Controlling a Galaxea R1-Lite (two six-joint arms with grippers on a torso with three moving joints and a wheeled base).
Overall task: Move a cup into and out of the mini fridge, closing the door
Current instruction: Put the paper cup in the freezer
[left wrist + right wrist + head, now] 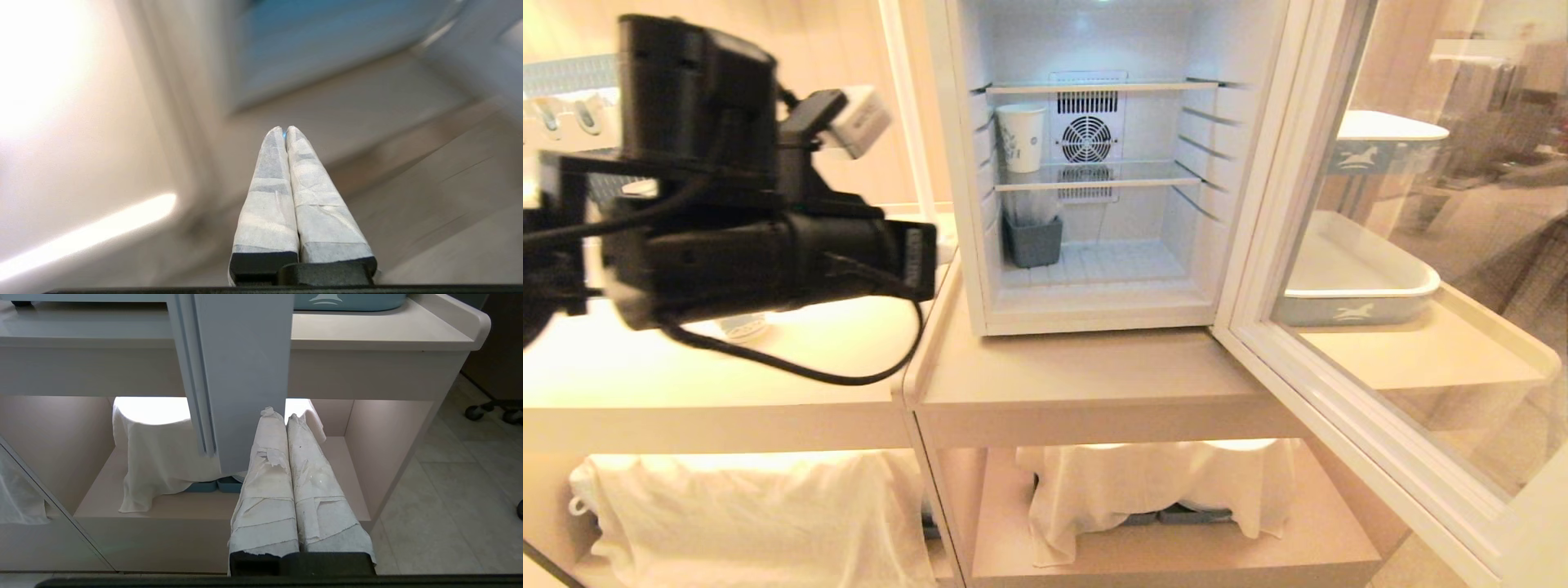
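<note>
Cup (pixel 1020 137) on fridge (pixel 1094 163) shelf, far left; door (pixel 1405 269) open. Left gripper (pixel 285 130) closed, empty; right gripper (pixel 282 415) closed, low. Paper cup likely light, crushable: pinch mid-wall gently.

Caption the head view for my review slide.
Fridge door open, cup on its lower shelf, left arm raised at left.
</note>
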